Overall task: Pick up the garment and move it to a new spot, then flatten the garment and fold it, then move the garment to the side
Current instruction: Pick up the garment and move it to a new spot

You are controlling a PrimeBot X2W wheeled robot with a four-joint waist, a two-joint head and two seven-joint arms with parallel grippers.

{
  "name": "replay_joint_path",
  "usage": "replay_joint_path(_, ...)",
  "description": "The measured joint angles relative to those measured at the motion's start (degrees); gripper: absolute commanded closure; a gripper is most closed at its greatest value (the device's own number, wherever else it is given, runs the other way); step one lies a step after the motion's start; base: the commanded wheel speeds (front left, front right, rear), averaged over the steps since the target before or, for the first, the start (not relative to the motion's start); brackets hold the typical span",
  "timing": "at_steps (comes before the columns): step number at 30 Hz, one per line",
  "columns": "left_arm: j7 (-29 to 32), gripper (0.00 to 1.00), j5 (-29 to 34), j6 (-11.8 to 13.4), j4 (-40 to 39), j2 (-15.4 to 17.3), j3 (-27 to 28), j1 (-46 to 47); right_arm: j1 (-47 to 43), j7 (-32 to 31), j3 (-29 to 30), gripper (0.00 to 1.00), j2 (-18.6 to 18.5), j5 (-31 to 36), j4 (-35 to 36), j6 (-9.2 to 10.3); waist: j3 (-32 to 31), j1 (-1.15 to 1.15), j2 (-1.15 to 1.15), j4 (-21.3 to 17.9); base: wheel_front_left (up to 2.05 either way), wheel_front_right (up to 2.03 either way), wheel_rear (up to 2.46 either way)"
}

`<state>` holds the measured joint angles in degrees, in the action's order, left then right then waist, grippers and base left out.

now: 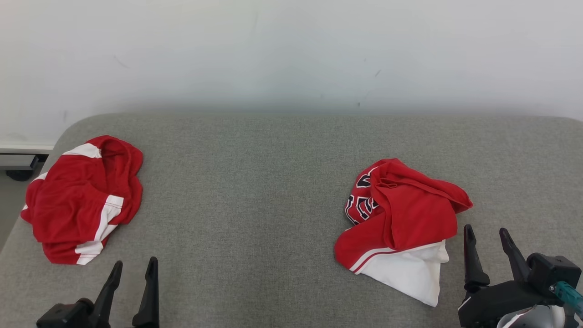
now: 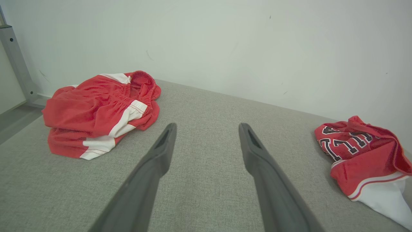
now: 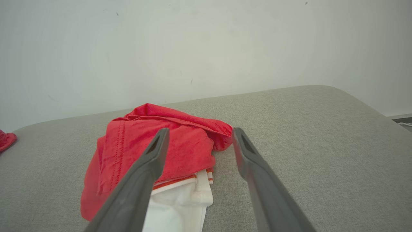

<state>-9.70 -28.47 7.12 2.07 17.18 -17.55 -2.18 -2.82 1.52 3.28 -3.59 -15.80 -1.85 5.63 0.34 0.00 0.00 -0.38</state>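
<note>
Lettering: black block characters with white outlines on the crumpled red and white jersey garment (image 1: 405, 209). They are folded into the cloth at its left edge, so only fragments show and no whole word reads. No other label or brand can be made out.

Count: two garments, two grippers, one grey woven-fabric counter (image 1: 250, 191) against a plain white wall (image 1: 291, 54).

Garment 1: the jersey lies on the right part of the counter. Its red upper layers are bunched, and a white panel with a thin red stripe spills out at the near edge.

Garment 2: red shorts garment with white side panels (image 1: 77, 200), heaped near the counter's left edge and well apart from the jersey. The gathered waistband is visible in the left wrist view.

Left gripper (image 1: 135, 264): jaws parted, nothing between them, above bare counter near the front edge, right of the shorts and not touching them.

Right gripper (image 1: 486, 230): jaws parted, holding nothing, just beside the jersey's right edge. In the right wrist view the left finger overlaps the red cloth, and I cannot tell whether it touches.

Cut off: both gripper bodies at the bottom of the head view. A grey metal upright (image 2: 16, 61) stands at the left, partly out of frame.
</note>
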Motion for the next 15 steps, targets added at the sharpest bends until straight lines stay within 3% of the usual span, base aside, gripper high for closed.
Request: replay_joint_path(15, 4.49, 0.00, 4.28, 0.00, -4.71, -2.32, 2.61, -2.24, 1.08, 0.49, -0.32, 0.00, 0.09, -0.16, -1.25, 0.42, 0.86, 0.00, 0.00, -1.28, 0.00, 0.00, 0.00)
